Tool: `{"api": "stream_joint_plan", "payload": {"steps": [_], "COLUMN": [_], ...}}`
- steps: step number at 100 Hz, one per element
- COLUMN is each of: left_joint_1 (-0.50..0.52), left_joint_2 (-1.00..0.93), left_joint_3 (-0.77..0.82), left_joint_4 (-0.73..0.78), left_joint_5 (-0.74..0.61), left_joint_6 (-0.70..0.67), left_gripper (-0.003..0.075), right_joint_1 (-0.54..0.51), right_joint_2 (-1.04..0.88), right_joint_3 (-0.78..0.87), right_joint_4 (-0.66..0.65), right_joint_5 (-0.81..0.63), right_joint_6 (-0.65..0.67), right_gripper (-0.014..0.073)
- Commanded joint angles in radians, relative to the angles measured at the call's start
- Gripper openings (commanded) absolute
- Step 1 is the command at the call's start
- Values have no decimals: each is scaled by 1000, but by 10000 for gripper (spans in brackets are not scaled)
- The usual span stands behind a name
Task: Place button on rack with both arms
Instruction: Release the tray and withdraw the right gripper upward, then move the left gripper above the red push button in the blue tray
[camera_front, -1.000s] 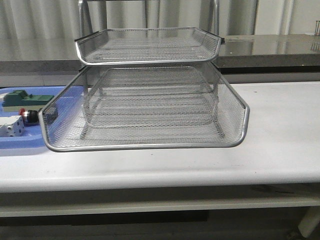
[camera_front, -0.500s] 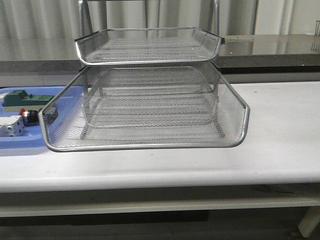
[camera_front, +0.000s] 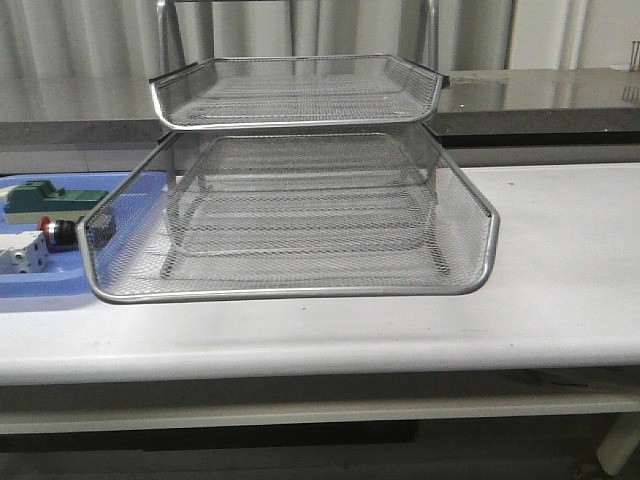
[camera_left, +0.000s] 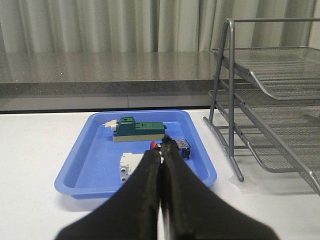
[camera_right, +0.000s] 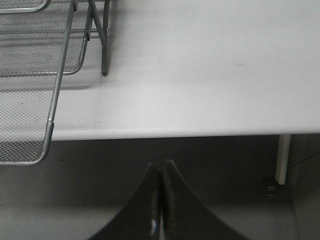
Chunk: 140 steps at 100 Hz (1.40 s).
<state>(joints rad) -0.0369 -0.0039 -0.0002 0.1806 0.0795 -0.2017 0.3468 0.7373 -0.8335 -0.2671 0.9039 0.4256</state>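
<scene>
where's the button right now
In the blue tray left of the rack, the button lies beside the white block, in front of the green block.

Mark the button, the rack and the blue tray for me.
button (camera_left: 184, 148), left wrist view, on its blue body past the fingers.
rack (camera_front: 290, 292), front view, on the lowest tier's front rim.
blue tray (camera_left: 95, 152), left wrist view, on its bare floor.

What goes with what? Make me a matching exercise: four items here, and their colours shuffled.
Items:
1. tray
2. rack
3. button cap
4. long block

Colours:
A. red
B. green
C. blue
D. silver

Pairs: 1-C, 2-D, 3-A, 4-B
</scene>
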Motion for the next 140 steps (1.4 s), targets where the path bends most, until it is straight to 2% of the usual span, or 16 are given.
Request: {"api": "stream_joint_plan", "payload": {"steps": [1, 20, 28, 51, 66, 88, 124, 140], "left_joint_1": [2, 2, 2, 2, 2, 2, 2, 2], "left_joint_2": [-36, -36, -34, 87, 307, 666, 1149, 1299], "left_joint_3": [47, 43, 18, -182, -351, -676, -1057, -1182], "left_joint_4": [0, -6, -15, -57, -57, -20, 19, 19], "left_joint_5": [-115, -267, -265, -22, 73, 328, 493, 594], "left_joint_6": [-10, -10, -10, -10, -10, -2, 2, 83], "left_gripper": [-20, -20, -20, -20, -20, -20, -20, -20], "right_joint_1": [-2, -2, -2, -2, -2, -2, -2, -2], "right_joint_2": [-4, -4, -4, -4, -4, -4, -4, -4], "right_joint_3": [-23, -23, -23, -23, -23, -23, -23, -23], "right_joint_4": [-16, -16, -16, -16, -16, -16, -16, -16], "right_joint_5": [-48, -48, -48, -48, -48, -48, -48, -48], "right_joint_6": [3, 3, 3, 3, 3, 3, 3, 3], "right_gripper": [-67, -67, -67, -67, -67, -67, -67, -67]}}
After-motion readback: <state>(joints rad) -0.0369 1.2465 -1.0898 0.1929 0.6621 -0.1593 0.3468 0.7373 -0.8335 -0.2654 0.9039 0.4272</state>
